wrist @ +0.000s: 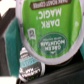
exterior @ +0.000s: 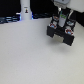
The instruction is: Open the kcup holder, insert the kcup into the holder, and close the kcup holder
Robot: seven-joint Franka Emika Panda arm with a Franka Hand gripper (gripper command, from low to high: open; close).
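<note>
In the wrist view the kcup (wrist: 47, 32) fills most of the picture. Its green lid faces the camera and reads "Dark Magic" and "Green Mountain". It sits very close under the wrist, between the fingers. In the exterior view my gripper (exterior: 60, 40) hangs just over the white table (exterior: 30, 60), toward the exterior view's right. Its two dark fingers are set a pod's width apart, with something pale between them. The grip appears shut on the kcup. The kcup holder is not visible in either view.
A tall white bottle-like post (exterior: 25, 10) stands at the back on the exterior view's left. Dark blue and black clutter (exterior: 9, 20) lines the table's far edge. A black labelled object (wrist: 27, 66) and a teal surface (wrist: 7, 42) show beside the pod in the wrist view.
</note>
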